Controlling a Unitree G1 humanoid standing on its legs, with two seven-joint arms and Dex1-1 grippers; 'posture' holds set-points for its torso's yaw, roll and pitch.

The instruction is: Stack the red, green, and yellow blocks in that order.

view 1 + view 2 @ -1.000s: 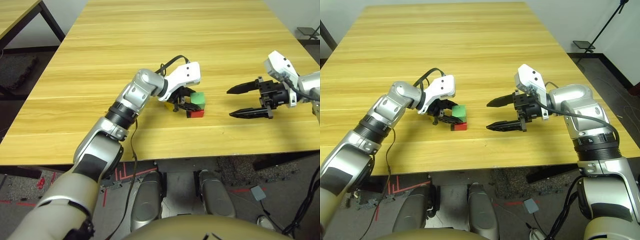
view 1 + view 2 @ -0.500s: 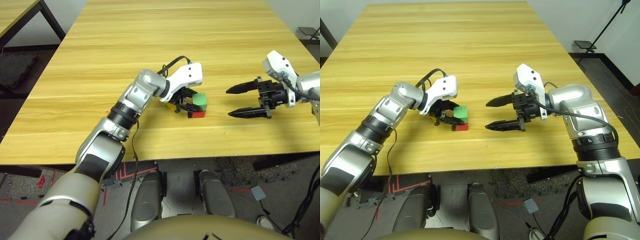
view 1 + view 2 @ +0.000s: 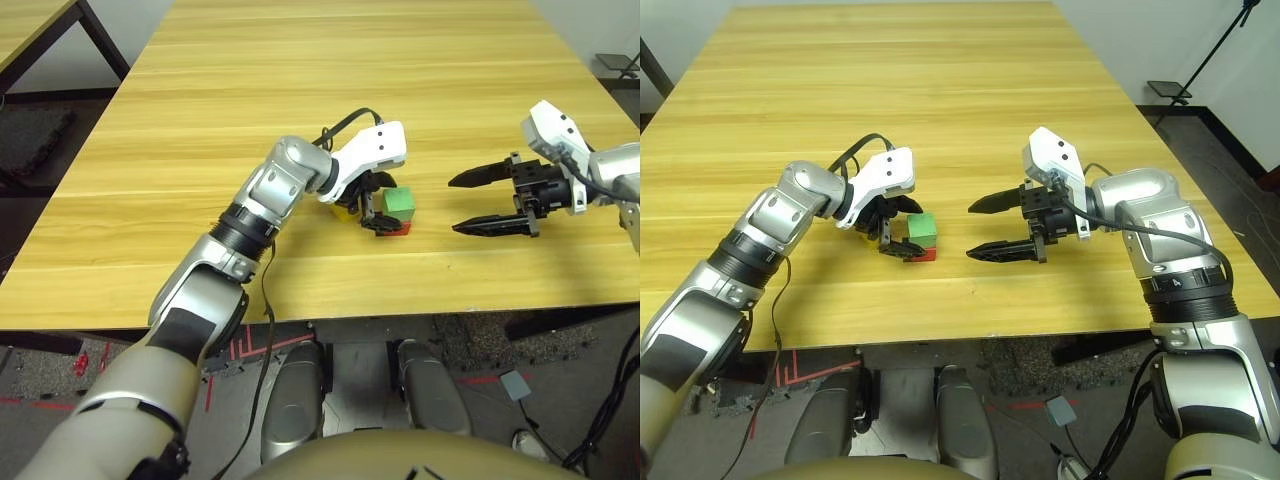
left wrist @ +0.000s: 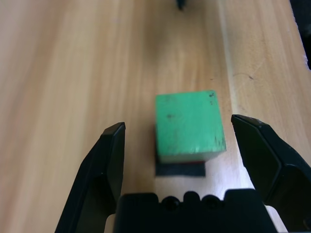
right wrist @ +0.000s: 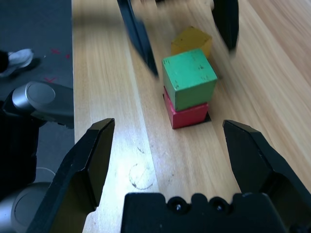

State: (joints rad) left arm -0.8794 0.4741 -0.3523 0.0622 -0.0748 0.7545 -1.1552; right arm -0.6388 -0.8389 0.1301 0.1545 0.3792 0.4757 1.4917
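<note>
While green block [image 3: 399, 204] sits on red block [image 5: 187, 114], left pincer [image 3: 372, 212] has opened and released it.

Both eye views look down over the worktop [image 3: 300, 90] from the head. Each wrist view looks closely along its claw at the green block [image 4: 189, 124].

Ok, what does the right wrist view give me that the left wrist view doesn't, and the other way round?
Right wrist view alone: the yellow block on the table beyond the stack, the red block's sides, the left gripper's fingers around the stack, and the open right gripper.

Left wrist view alone: the open left gripper from behind, a black patch under the stack, and a black fingertip beyond it.

Both: the green block on top and the wooden table.
</note>
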